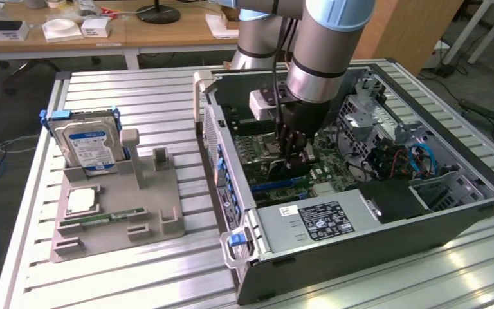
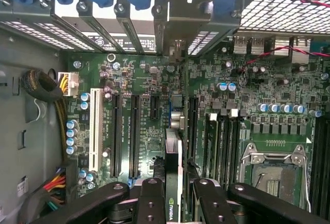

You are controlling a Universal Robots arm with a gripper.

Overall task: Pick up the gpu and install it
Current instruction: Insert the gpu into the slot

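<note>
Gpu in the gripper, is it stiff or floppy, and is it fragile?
Likely stiff: the gpu reads as a straight strip in the gripper. Probably fragile, a thin circuit card. Gripped edge-on, it may tilt if pushed.

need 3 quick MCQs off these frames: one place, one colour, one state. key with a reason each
1. Where is the hard drive?
A. Upright in the grey holder, on the exterior view's left of the case
B. Inside the case
C. Flat on the bare table

2. What colour is the long slot next to the black slots on the motherboard?
A. Green
B. Red
C. White

3. What state is the gpu in?
A. Lying in the holder
B. Gripped edge-on between the jaws, over the motherboard
C. Resting on top of the hard drive

Key:
1 A, the blue-labelled drive stands in the holder beside the case.
2 C, the wrist view shows it white against the black slots.
3 B, the wrist view shows the jaws closed on the thin dark card.
</note>
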